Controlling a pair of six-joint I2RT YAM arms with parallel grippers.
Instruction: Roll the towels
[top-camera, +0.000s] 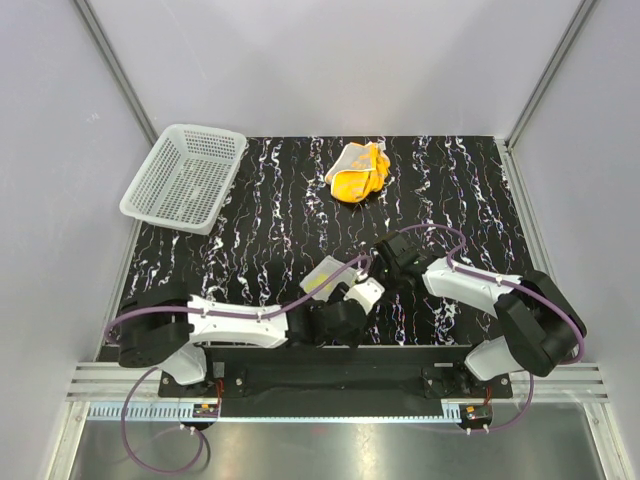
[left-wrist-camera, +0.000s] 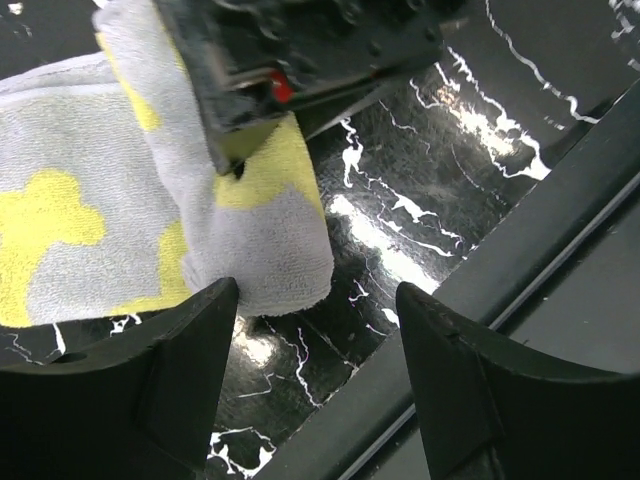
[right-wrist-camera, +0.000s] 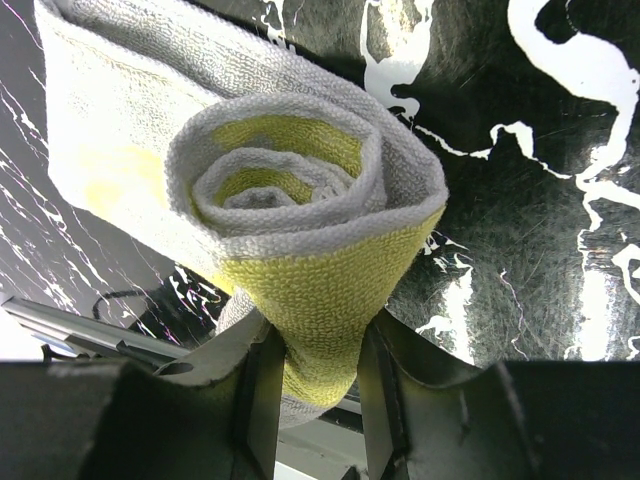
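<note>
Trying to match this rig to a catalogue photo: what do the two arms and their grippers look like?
Both the left arm and the right arm have white link shells between bulky black joints. A purple cable loops from each base along its arm. The left gripper and right gripper carry broad black fingers.

Black white-veined table (top-camera: 260, 230) with orange towel (top-camera: 358, 172) and white mesh basket (top-camera: 185, 178).
</note>
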